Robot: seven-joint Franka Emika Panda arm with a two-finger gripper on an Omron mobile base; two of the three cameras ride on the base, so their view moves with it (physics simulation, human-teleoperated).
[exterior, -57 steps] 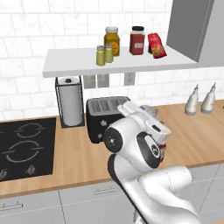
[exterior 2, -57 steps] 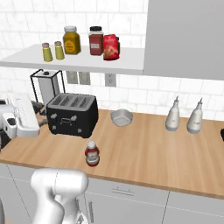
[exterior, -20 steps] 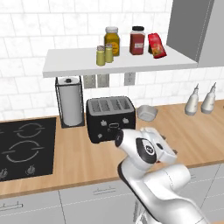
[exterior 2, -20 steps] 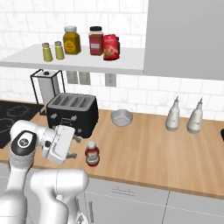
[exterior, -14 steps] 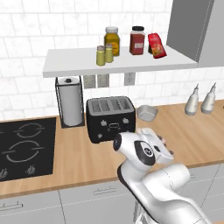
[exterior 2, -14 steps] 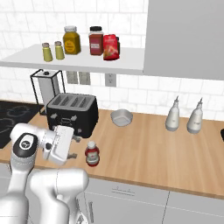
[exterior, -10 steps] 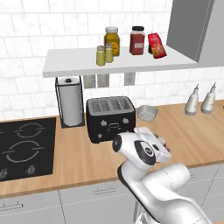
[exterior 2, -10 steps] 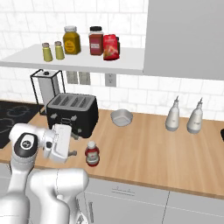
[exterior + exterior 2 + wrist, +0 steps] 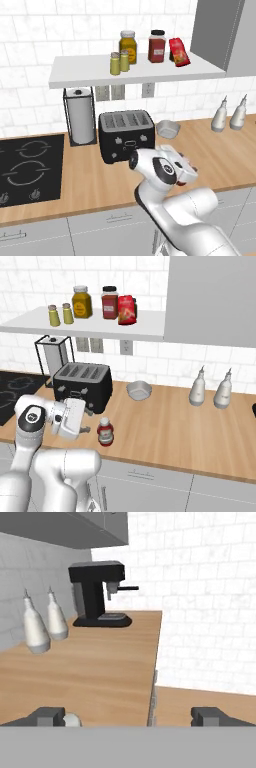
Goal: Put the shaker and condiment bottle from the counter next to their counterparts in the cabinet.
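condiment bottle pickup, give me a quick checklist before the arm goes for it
1. Gripper open: ok, the fingertips stand wide apart in the hand view.
2. Condiment bottle upright on the counter: ok.
3. Bottle between the fingers: not ok, only its pale cap shows beside one fingertip.
4. Room on the cabinet next to the dark-red jar: cannot tell, a red snack bag stands close.
5. Both shakers already on the shelf: ok.
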